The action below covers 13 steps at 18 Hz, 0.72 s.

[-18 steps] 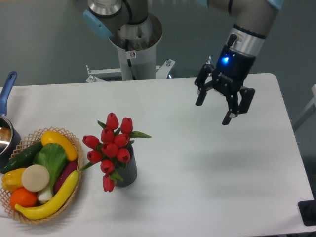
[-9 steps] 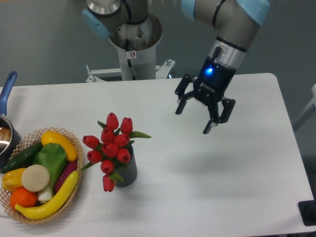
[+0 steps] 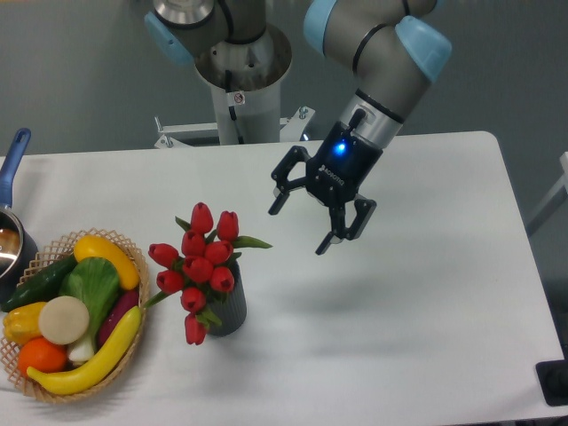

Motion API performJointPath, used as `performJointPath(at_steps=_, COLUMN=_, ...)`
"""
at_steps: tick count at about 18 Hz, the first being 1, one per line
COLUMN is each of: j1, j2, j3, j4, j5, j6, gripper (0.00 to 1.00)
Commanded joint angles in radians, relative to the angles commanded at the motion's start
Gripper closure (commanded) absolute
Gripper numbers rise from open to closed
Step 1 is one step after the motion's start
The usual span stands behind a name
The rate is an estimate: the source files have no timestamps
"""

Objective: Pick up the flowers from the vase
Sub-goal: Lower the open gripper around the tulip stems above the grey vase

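1 fixed camera looks down from the front at the table (image 3: 426,355), facing the arm's base (image 3: 241,80).

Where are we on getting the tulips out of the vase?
Nothing is done: the bunch of red tulips sits in the small dark grey ribbed vase. In hand: the black two-finger end effector hangs open, up and to their right, holding nothing. Left: reach, grasp, lift.

Red flowers (image 3: 201,262) (upright) in grey vase (image 3: 231,309)

Bare table (image 3: 293,257) between hand (image 3: 300,222), flowers (image 3: 200,262)
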Motion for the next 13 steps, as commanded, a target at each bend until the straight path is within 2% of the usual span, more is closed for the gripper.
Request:
performJointPath(at_steps=2, j1=0.000, j2=-0.009, j3=-0.015, j4=0.006, j5=-0.049, j6=0.000, gripper=0.00)
performJointPath(at_steps=10, j1=-0.035, j2=-0.032, j3=-0.022, j4=0.018, j5=-0.049, j6=0.012, gripper=0.00)
performJointPath(at_steps=13, j1=-0.073, j2=-0.066, j3=-0.022, j4=0.093, j5=-0.049, j6=0.015, gripper=0.00)
